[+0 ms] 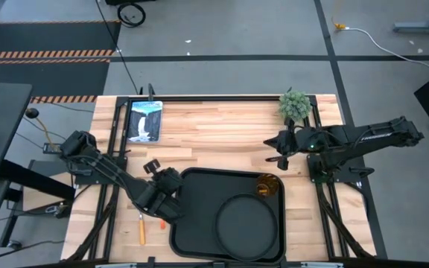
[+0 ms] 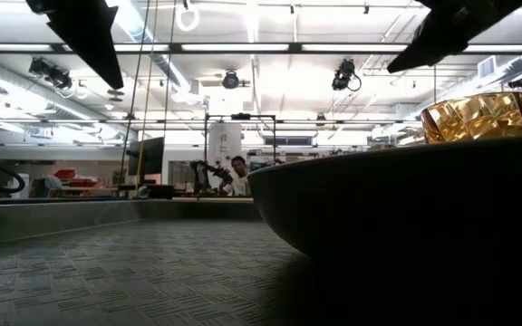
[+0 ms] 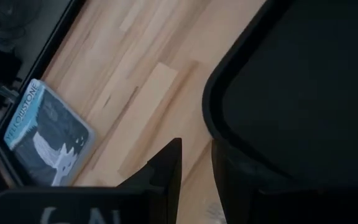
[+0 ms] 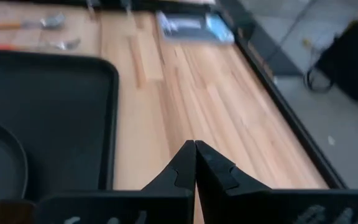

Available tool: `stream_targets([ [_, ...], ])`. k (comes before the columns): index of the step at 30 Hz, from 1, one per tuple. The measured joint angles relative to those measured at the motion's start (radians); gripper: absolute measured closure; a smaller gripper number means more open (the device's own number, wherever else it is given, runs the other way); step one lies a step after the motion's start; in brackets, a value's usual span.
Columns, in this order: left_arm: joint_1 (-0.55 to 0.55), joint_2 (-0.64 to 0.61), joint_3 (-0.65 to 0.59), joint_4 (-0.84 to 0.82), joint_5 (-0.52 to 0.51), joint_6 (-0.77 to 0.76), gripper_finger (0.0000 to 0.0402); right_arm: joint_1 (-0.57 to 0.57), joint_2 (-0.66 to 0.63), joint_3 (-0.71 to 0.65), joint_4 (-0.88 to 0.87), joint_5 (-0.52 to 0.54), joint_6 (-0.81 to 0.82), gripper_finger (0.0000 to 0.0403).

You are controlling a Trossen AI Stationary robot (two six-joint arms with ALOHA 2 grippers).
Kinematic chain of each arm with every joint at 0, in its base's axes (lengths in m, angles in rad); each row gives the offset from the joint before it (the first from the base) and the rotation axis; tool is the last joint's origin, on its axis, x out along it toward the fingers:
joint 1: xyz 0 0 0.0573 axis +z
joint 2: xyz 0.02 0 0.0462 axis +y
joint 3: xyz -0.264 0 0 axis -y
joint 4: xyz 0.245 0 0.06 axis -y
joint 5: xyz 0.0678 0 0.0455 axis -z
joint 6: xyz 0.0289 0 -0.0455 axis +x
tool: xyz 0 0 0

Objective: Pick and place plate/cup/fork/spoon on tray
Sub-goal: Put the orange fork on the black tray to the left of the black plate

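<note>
Plate (image 2: 397, 208): nearest item in the low view, its dark rim filling the foreground; we log it as already on the tray (image 1: 199, 182), in the near right half. Cup (image 1: 266, 185): amber tumbler, upright, on the tray at its far right corner, just beside the plate. Spoon (image 1: 141, 227): yellow-orange handle, lying on the wooden table off the tray's left edge, not yet placed. Fork (image 1: 160, 222): red-orange handle, also off the tray, between the spoon and the tray's left rim, only partly visible past the arm. Left gripper (image 3: 194, 165): held well up near the tray's far left corner; fingers narrowly parted, with nothing that we can see between them. Right gripper (image 4: 195, 146): waiting beyond the tray's far right corner, fingertips pressed together on nothing. Step in hand, by our reckoning: the cutlery stage (plate and cup being done), with the fork the likelier next item since it lies closest to the left gripper. Next move calls for, in our judgement: lining the fingers across the thin handle, going down to the table beside the rim without striking it, then lifting the fork over the rim onto bare tray left of the plate.
</note>
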Motion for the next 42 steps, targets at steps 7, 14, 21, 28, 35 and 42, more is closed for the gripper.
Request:
stream_targets([
  [7,-0.022,0.0,0.0,0.006,-0.071,-0.107,0.0308,-0.002,-0.096,-0.161,0.158,0.003,-0.056,0.0392],
  [14,-0.02,0.0,-0.112,0.085,-0.157,-0.183,0.0346,-0.002,-0.175,-0.244,0.199,0.003,-0.055,0.0392],
  [21,-0.015,-0.055,-0.314,0.164,-0.044,-0.329,0.0391,-0.002,-0.199,-0.248,0.266,0.0,-0.026,0.0392],
  [28,-0.026,-0.218,-0.457,0.279,-0.035,-0.428,0.0391,-0.002,-0.196,-0.248,0.313,0.0,-0.067,0.0392],
  [35,-0.025,-0.282,-0.517,0.401,-0.016,-0.44,0.0394,-0.003,-0.195,-0.248,0.322,-0.001,-0.066,0.0392],
  [42,-0.023,-0.281,-0.517,0.495,0.044,-0.514,0.0388,-0.003,-0.195,-0.248,0.322,-0.01,-0.066,0.0392],
])
